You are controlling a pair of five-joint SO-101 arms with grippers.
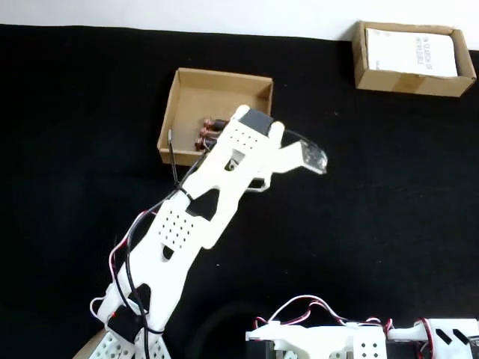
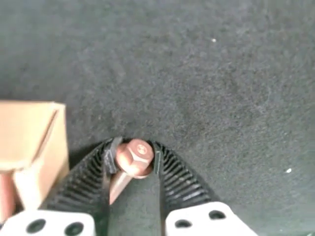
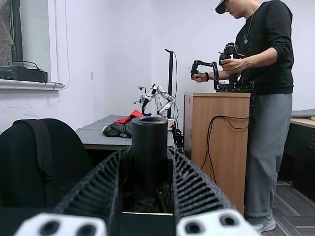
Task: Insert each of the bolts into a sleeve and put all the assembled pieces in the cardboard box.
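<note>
My left gripper (image 2: 132,146) is shut on a copper bolt (image 2: 136,158), whose hex head faces the camera, resting on the black mat. In the high view this gripper (image 1: 303,158) is just in front of the cardboard box (image 1: 183,90). Inside that box lie a few assembled pieces (image 1: 209,134), partly hidden by the arm. The box corner (image 2: 34,137) sits beside the gripper in the left wrist view. My right gripper (image 3: 147,153) is shut on a black sleeve (image 3: 149,142), which points up. The right arm (image 1: 359,340) lies folded at the table's near edge.
A second cardboard box (image 1: 363,71) holding white paper stands at the far right corner. The black mat (image 1: 374,194) covers the table to the right of the left arm. A person stands in the room behind, away from the table.
</note>
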